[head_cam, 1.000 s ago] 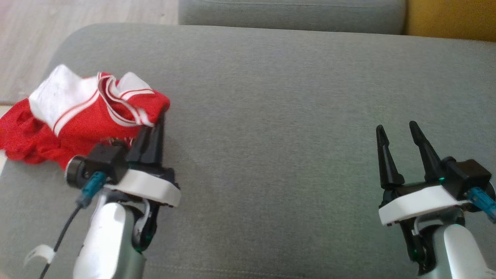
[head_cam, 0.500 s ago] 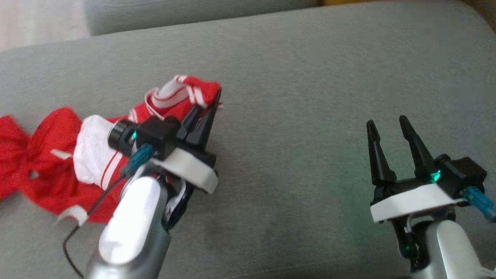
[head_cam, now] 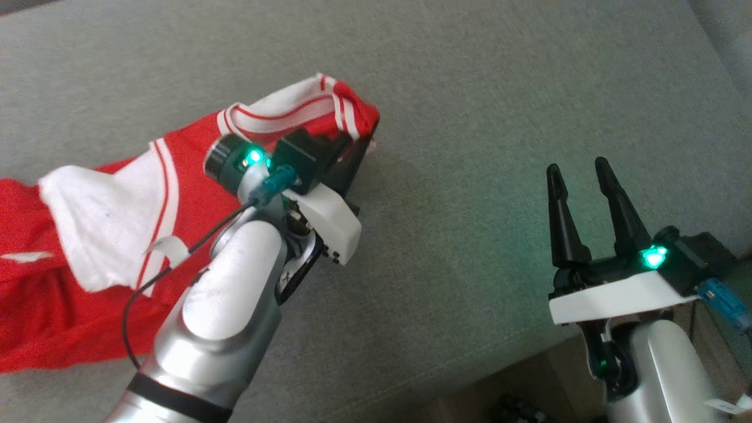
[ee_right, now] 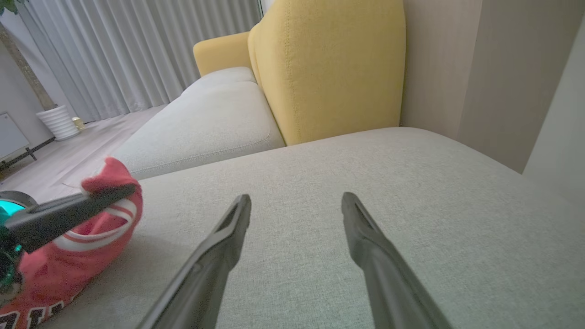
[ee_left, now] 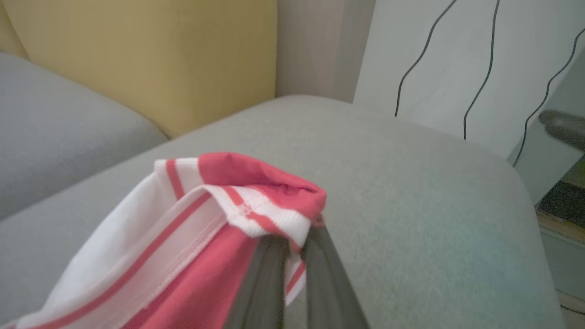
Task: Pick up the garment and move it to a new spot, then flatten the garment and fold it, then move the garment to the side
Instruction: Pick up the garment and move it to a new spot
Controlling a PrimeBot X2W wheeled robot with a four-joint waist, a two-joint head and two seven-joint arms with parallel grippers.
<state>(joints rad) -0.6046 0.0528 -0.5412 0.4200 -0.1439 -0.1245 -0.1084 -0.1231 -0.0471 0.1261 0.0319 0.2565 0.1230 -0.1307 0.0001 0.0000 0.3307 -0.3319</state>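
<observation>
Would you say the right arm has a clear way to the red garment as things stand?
Probably yes: bare cushion lies between the right gripper, jaws open, and the garment; only the left gripper, shut on its striped edge, crowds that end.

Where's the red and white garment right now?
In the head view the garment lies on the left of the grey cushion, its striped edge pinched in the shut left hand, well apart from the open right hand.

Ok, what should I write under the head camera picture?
Left gripper pinches the red-and-white garment on the grey cushion; right gripper hovers open.
</observation>
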